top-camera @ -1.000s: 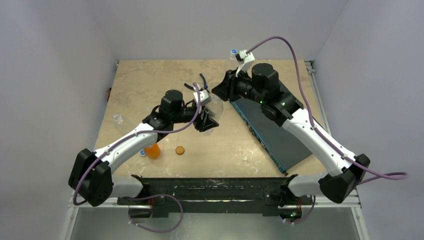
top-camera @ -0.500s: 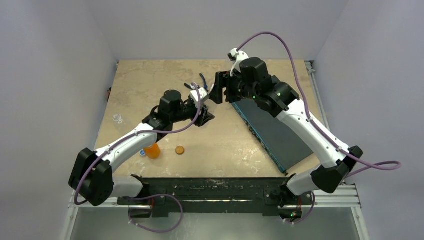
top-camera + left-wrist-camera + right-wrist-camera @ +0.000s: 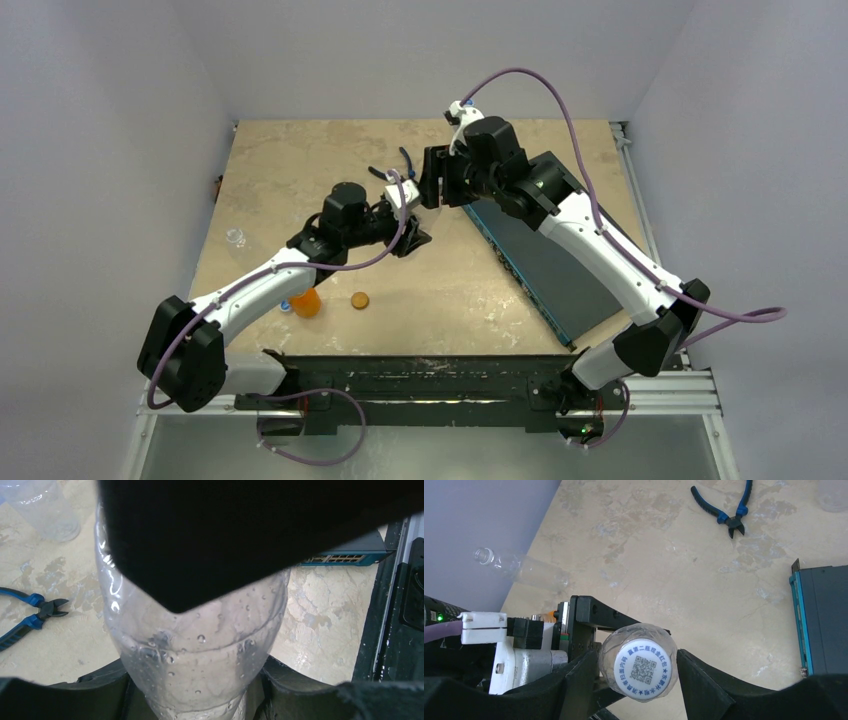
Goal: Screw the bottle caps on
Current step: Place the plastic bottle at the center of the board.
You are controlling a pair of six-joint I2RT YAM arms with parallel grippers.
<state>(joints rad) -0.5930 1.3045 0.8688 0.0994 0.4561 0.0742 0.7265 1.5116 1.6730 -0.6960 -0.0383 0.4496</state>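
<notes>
My left gripper (image 3: pixel 200 692) is shut on the body of a clear bottle (image 3: pixel 200 650), holding it off the table. A white cap (image 3: pixel 645 668) with blue print sits on that bottle's neck. My right gripper (image 3: pixel 636 656) is open, with a finger on each side of the cap and a narrow gap on the right side. From above, the right gripper (image 3: pixel 432 180) meets the left gripper (image 3: pixel 408 232) over the table's middle. A small orange bottle (image 3: pixel 306 301), a blue cap (image 3: pixel 285 306) and a flat orange-brown cap (image 3: pixel 360 299) lie near the front left.
Another clear bottle (image 3: pixel 519 570) lies uncapped at the table's left edge (image 3: pixel 236 238). Blue-handled pliers (image 3: pixel 729 510) lie behind the grippers. A blue network switch (image 3: pixel 545 260) lies diagonally on the right. One more clear bottle (image 3: pixel 42 510) stands farther back.
The right gripper turned and lined up over the bottle's capped top, and its jaws opened from a tight grip. The left arm barely moved, still holding the bottle.
</notes>
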